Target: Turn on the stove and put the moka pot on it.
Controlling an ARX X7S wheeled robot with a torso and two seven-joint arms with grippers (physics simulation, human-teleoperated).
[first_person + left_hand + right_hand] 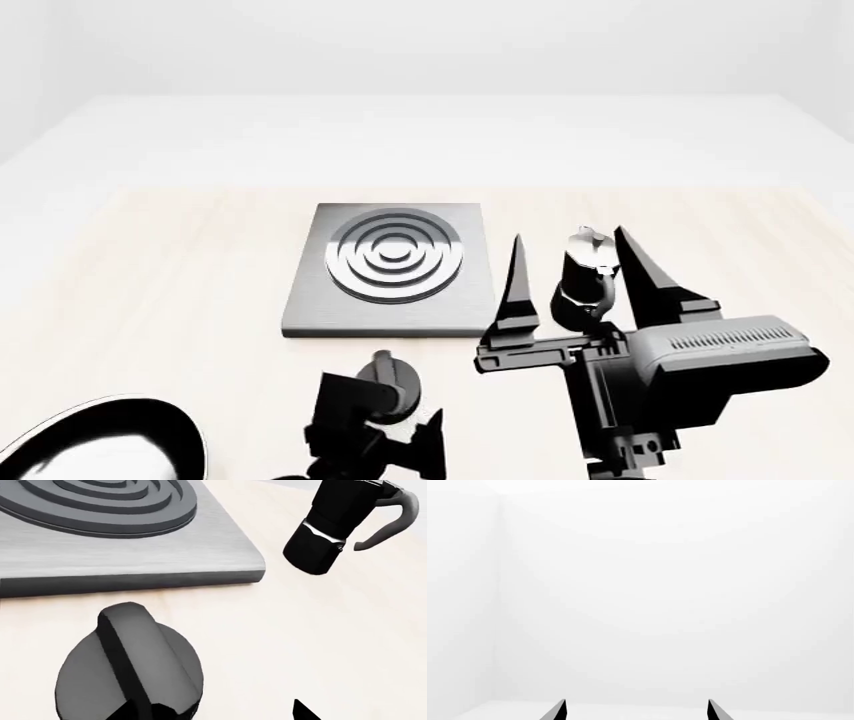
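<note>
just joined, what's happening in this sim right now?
The left gripper sits low at the small round black ridged knob, just in front of the flat grey metal stove plate; whether it grips it can't be told. The right gripper is open and raised in front of the upright black-and-silver moka pot, which stands on the pale table right of the plate, not on the burner.
</note>
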